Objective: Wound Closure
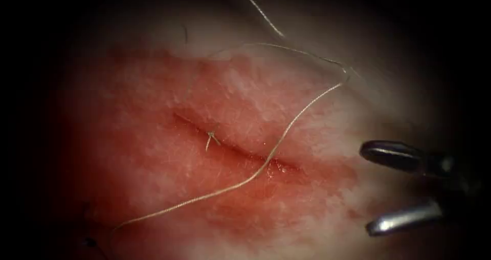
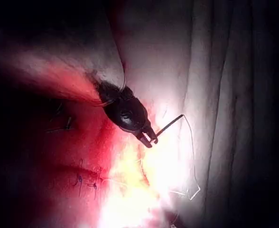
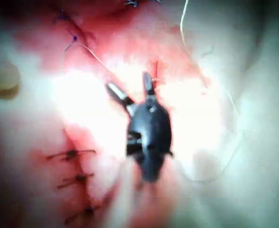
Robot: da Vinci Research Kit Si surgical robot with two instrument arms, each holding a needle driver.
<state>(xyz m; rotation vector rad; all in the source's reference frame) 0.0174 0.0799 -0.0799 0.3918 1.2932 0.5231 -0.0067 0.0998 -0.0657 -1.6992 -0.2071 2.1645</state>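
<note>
The tissue (image 1: 153, 178) bears a slanted cut (image 1: 230, 146) with one tied stitch (image 1: 210, 137) and its short cut ends. Pale thread (image 1: 302, 109) comes from the lower left, crosses the cut near its right end and loops back at the upper right. My right tool (image 1: 365, 190) stands right of the cut, jaws open and holding nothing; it also appears in the right wrist view (image 3: 130, 85). My left tool (image 2: 149, 137) is shut on the dark needle (image 2: 170, 124), which is clear of the tissue. Thread (image 2: 192, 156) trails from the needle's far end.
Older dark stitches (image 3: 72, 154) line another closed cut beside the right tool's shaft. Bluish stitches (image 2: 80, 180) sit on the red tissue near the left tool. A second strand of thread (image 1: 261, 12) runs off the endoscope view's top edge.
</note>
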